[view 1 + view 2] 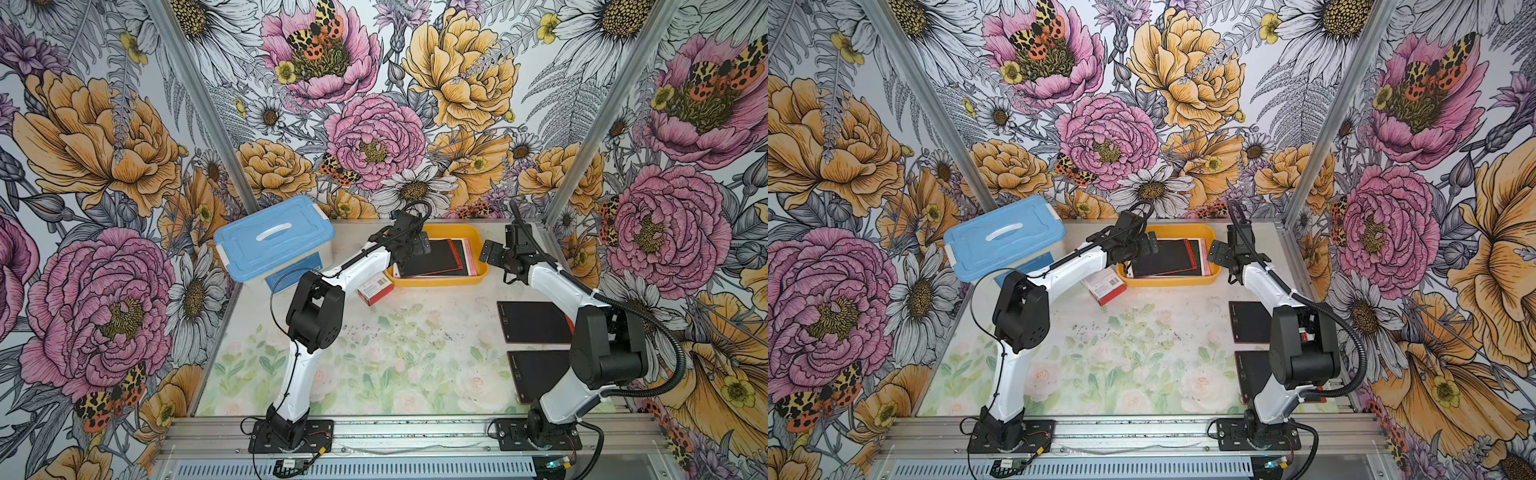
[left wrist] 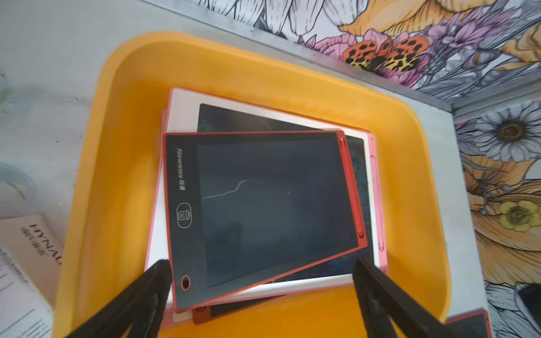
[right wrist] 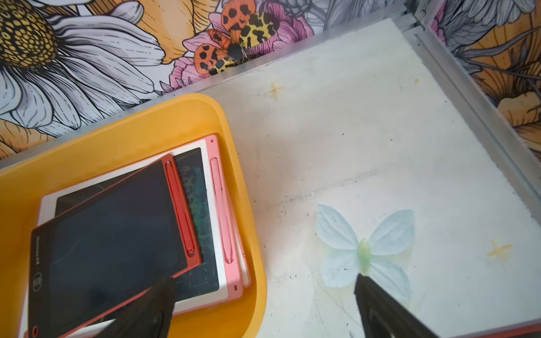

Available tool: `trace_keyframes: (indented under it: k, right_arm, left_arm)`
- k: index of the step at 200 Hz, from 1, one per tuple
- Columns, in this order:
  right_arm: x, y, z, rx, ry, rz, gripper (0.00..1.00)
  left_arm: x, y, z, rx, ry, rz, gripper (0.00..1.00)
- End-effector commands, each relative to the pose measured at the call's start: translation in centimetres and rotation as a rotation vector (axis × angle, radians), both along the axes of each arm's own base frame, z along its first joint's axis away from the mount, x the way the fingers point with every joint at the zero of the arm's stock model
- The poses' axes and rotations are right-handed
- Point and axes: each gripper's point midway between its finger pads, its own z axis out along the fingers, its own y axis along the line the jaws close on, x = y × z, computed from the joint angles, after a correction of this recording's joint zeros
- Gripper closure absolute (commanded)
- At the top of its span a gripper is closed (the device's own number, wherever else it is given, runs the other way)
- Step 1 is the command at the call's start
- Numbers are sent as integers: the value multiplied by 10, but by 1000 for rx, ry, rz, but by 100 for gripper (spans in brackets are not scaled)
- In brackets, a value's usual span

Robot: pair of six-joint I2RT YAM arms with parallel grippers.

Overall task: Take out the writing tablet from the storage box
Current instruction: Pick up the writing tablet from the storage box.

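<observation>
My left claw (image 2: 262, 263) hangs released, jaws wide, over the red tablet (image 2: 275, 210) lying skewed atop the stack in the box (image 2: 123, 123). I should drop, pinch only its near overhanging corner, and lift level. My right claw (image 3: 262, 279), also released, hovers beside the box.

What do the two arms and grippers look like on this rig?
The left arm and right arm have white shell links with chunky black joint housings, on black base plates bolted to an aluminium rail. The left carries a thin loose black cable, the right a ribbed black conduit. The left gripper and right gripper have flat, tapered black fingers. No markings are legible.
</observation>
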Motion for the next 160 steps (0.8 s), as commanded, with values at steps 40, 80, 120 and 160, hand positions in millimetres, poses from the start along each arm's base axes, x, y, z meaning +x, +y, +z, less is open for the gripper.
trace_keyframes:
  k: [40, 80, 120, 160]
  right_arm:
    - [20, 11, -9, 12, 13, 26, 2]
    - [26, 17, -14, 16, 19, 43, 2]
    - [31, 25, -17, 22, 22, 59, 3]
    - [32, 28, -23, 26, 34, 63, 3]
  left_arm:
    - [15, 12, -22, 140, 25, 67, 1]
    - [20, 19, -35, 186, 37, 117, 1]
    - [26, 18, -52, 134, 80, 141, 1]
    - [32, 18, -59, 115, 89, 163, 1]
